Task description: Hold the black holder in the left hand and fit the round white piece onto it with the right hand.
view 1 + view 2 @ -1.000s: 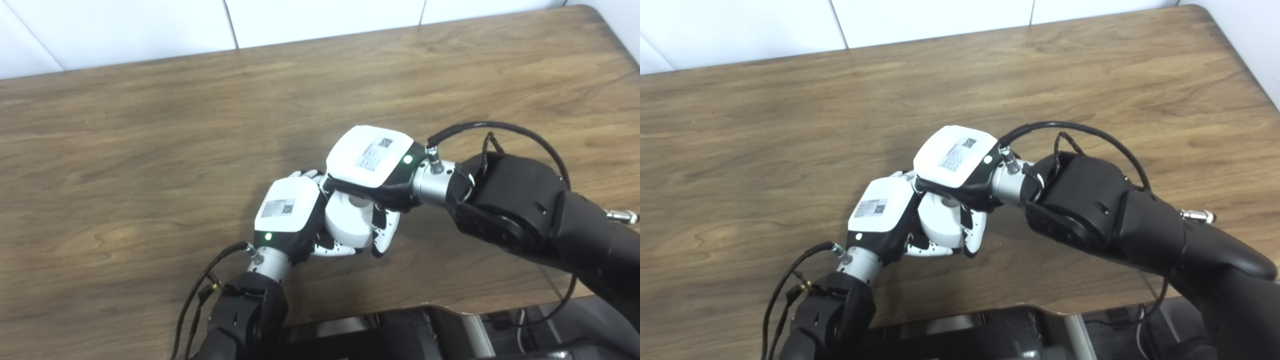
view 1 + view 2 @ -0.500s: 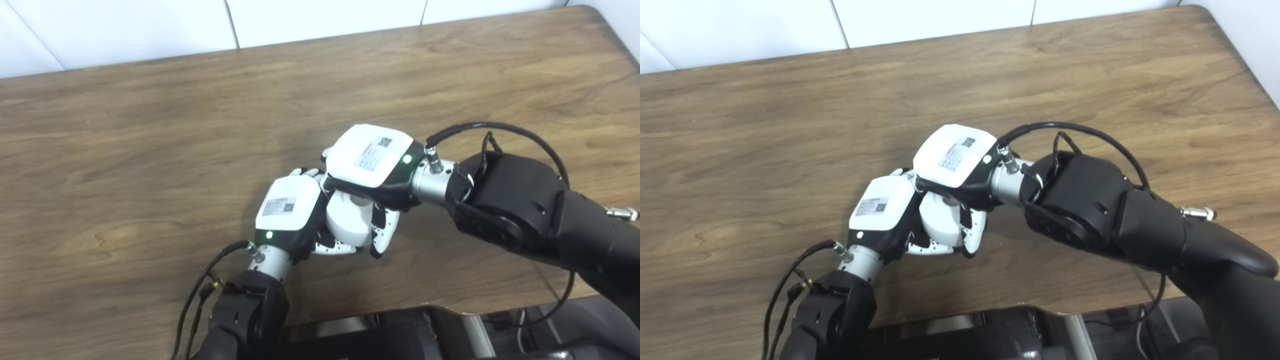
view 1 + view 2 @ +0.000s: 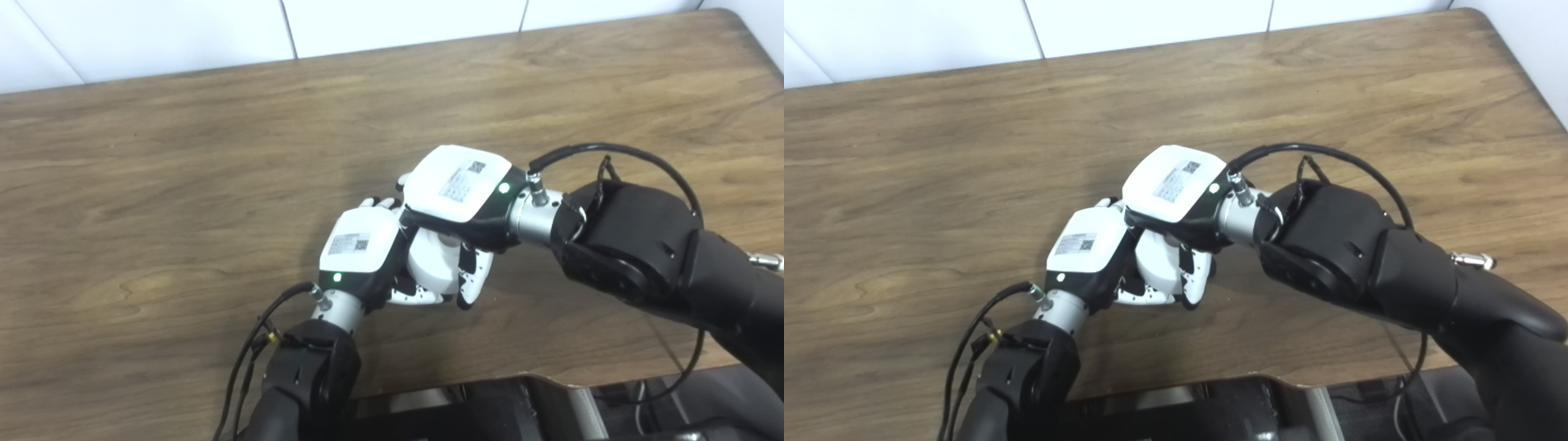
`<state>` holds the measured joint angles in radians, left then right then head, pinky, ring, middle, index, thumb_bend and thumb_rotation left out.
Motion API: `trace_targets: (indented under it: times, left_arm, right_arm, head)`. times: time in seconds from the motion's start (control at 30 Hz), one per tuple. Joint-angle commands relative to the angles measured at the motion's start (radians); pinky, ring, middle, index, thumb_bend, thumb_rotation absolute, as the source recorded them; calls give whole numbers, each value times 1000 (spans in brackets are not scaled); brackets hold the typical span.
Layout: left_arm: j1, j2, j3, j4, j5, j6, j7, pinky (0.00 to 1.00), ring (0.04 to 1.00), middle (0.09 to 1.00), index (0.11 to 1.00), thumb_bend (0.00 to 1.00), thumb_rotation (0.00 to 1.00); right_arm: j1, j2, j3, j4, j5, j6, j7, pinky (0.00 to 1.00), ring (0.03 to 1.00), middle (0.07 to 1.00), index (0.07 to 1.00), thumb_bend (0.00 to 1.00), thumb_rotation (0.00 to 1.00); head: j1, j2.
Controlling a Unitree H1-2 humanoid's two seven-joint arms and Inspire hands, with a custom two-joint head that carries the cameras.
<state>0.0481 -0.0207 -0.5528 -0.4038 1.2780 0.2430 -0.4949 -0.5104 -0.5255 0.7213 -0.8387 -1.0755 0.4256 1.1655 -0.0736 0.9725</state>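
Both hands meet low over the front middle of the wooden table [image 3: 184, 184]. The round white piece [image 3: 432, 266] sits between them. My right hand [image 3: 459, 190] lies over it from above, with its fingers [image 3: 474, 282] and thumb closed down its sides. My left hand [image 3: 361, 248] presses in from the left, its fingers [image 3: 416, 298] curled under the piece. Only a dark sliver of the black holder [image 3: 401, 283] shows between the left palm and the white piece. The rest of the holder is hidden by the two hands.
A black cable [image 3: 612, 150] loops above my right wrist, and another [image 3: 257, 343] trails from my left wrist. The table's front edge [image 3: 527, 375] has a cut-out over my dark body. A white tiled wall [image 3: 398, 18] runs behind the table.
The clasped hands and the white piece have edged slightly away from me, and the right hand covers more of the piece. The picture itself has shifted a little. Both grips look the same.
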Motion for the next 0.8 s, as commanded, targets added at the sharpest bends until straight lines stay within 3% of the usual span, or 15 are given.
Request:
trace_targets:
  times: [0.0, 0.2, 0.37, 0.77]
  left_arm:
    - [-14, -20, -15, 3, 3, 7, -66, 976, 933, 838, 758, 906, 389]
    - [-36, -12, -11, -20, 3, 19, -173, 999, 981, 904, 887, 960, 431]
    - [-54, -18, 0, -41, -3, 43, -276, 1000, 999, 945, 921, 999, 418]
    - [-97, -19, 36, -78, 10, 79, -448, 1000, 1000, 992, 958, 1000, 407]
  right_arm:
    - [-38, 11, -13, -10, 12, 44, 104, 764, 905, 832, 722, 1000, 330]
    - [-42, 21, -14, 6, -1, 44, 104, 765, 908, 824, 715, 1000, 322]
    - [-35, 18, -30, 7, 7, 43, 104, 781, 902, 821, 700, 1000, 311]
    - [-33, -2, -40, 15, 21, 43, 104, 773, 903, 810, 694, 1000, 325]
  head:
    - [3, -1]
    - [9, -6]
    - [15, -8]
    - [22, -13]
